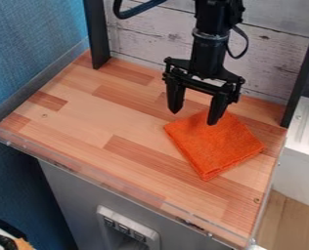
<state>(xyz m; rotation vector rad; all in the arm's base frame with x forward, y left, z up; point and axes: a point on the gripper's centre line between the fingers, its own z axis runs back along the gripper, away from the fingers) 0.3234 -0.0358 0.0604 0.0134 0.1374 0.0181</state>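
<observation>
The black gripper point(194, 117) hangs from the top of the camera view over the back right part of the wooden surface. Its two fingers stand apart with nothing between them. An orange cloth point(214, 145), folded into a rough square, lies flat on the wood to the right of centre. The right finger overlaps the cloth's upper edge in the view, while the left finger is over bare wood just left of it. Whether the right finger touches the cloth, I cannot tell.
The wooden tabletop point(105, 117) has a low clear rim point(118, 184) along its front and sides. Black posts point(96, 34) rise at both back corners before a whitewashed plank wall point(147, 36). A white ridged unit point(304, 127) stands beyond the right edge.
</observation>
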